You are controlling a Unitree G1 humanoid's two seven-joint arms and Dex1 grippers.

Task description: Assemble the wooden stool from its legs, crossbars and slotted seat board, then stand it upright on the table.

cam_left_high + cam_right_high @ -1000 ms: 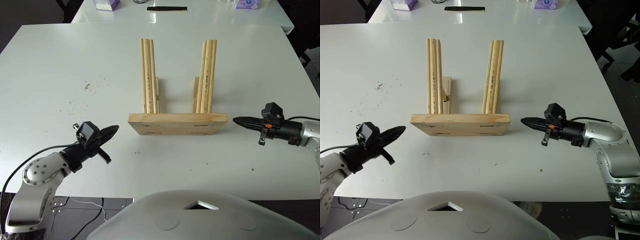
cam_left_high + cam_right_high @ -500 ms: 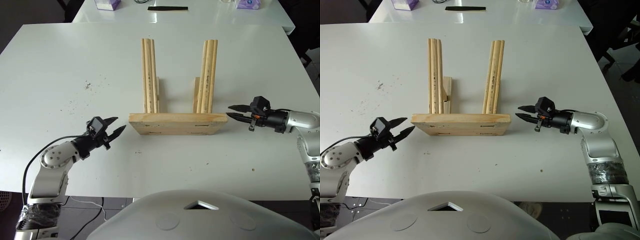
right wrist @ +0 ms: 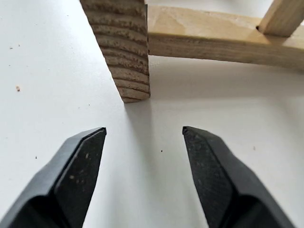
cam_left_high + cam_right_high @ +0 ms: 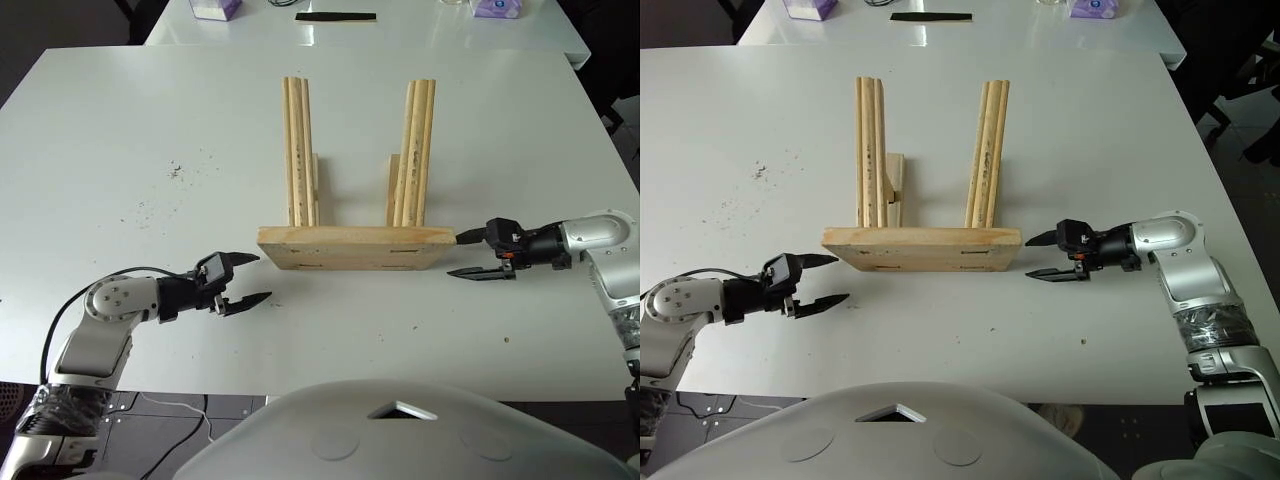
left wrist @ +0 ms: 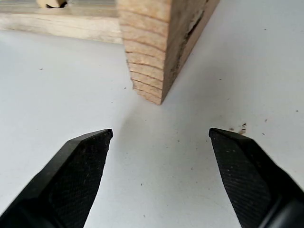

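Both arms have swung inward toward the stool (image 4: 300, 190) over the last second, and their jaws have gone from nearly closed to spread wide. The stool looks fully joined and lies on its side near the middle of the table (image 4: 120, 120): the seat board (image 4: 355, 247) stands on its long edge facing the near edge, and the legs (image 4: 417, 150) run flat toward the far edge. The left gripper (image 4: 252, 278) sits just off the board's left end, the right gripper (image 4: 455, 257) just off its right end. Both are empty, each with one finger higher than the other. In the left wrist view the fingers (image 5: 80, 166) frame the board's end grain without touching it. The step in hand appears to be the final one, taking hold for the tip-up. Next, each gripper would need to advance until the board's thickness sits between its fingers, close together, then rotate the board so the legs swing down onto the table.
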